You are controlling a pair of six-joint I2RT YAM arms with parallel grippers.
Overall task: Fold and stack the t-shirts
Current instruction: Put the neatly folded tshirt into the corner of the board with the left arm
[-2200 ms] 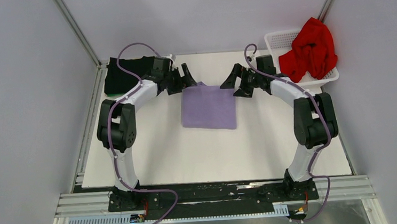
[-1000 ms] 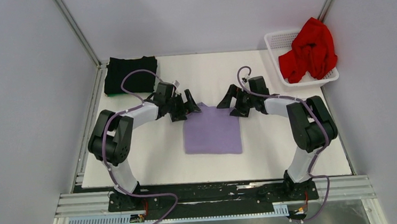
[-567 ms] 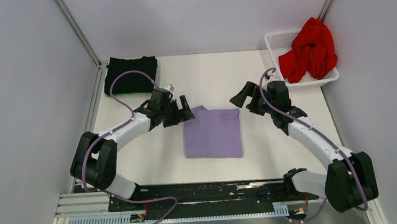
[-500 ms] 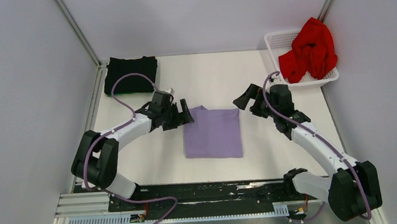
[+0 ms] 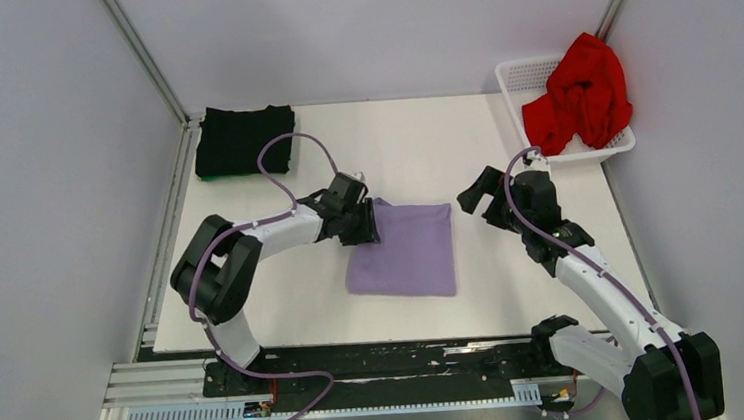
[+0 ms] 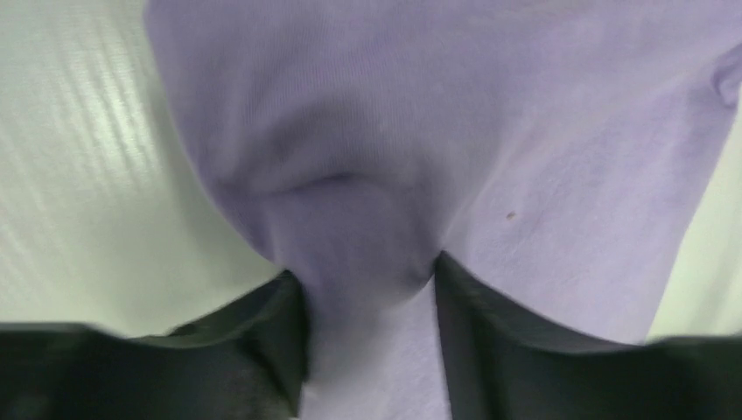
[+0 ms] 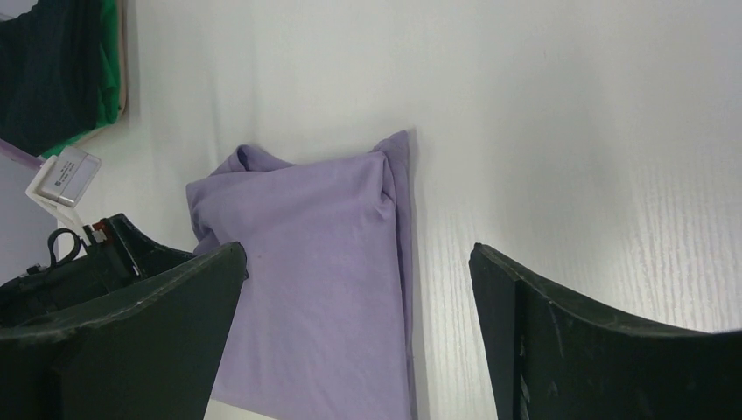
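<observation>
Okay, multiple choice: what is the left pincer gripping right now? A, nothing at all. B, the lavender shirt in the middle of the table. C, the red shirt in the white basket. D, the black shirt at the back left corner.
B: the left wrist view shows a bunch of the lavender shirt pinched between the fingers of the left pincer.

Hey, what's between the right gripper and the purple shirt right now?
Nothing but a narrow strip of bare white table lies between the right gripper and the purple shirt. The top view shows it.
</observation>
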